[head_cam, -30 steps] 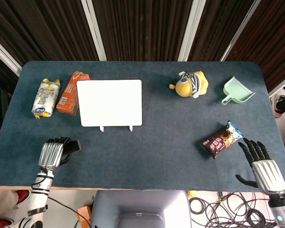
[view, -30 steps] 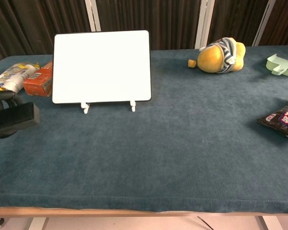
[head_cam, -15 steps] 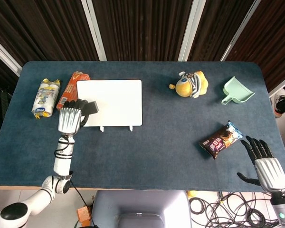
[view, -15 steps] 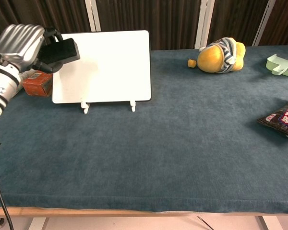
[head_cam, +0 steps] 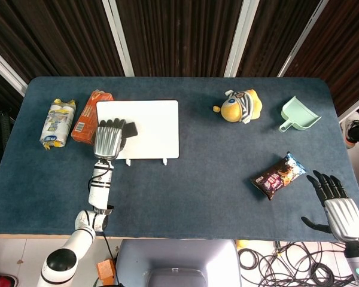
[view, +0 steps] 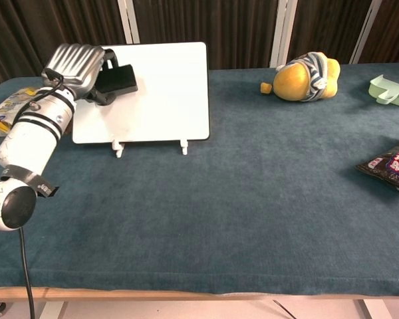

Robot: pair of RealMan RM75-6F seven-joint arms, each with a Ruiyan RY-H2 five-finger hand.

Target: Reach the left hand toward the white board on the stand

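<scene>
Where the left hand (head_cam: 109, 139) overlaps the white board (head_cam: 146, 128), its fingers curl around a black eraser (view: 116, 79), hiding the board's left part. Propped upright on its stand (view: 149, 145), the board leaves bare table (head_cam: 185, 185) in front. Near the table's edge, the right hand (head_cam: 338, 206) hovers spread, holding nothing.

I see a white board (head_cam: 145, 129), dark blue table (head_cam: 185, 179), yellow striped toy (head_cam: 240, 106), mint dustpan (head_cam: 299, 115), orange box (head_cam: 87, 114).

A dark blue felt-covered bench (head_cam: 185, 185) fills the view. Behind it, at 12 o'clock, dark slatted wall panels (head_cam: 179, 36) stand between white posts (head_cam: 118, 36). Cables (head_cam: 275, 260) tangle on the pale floor at 5 o'clock.
</scene>
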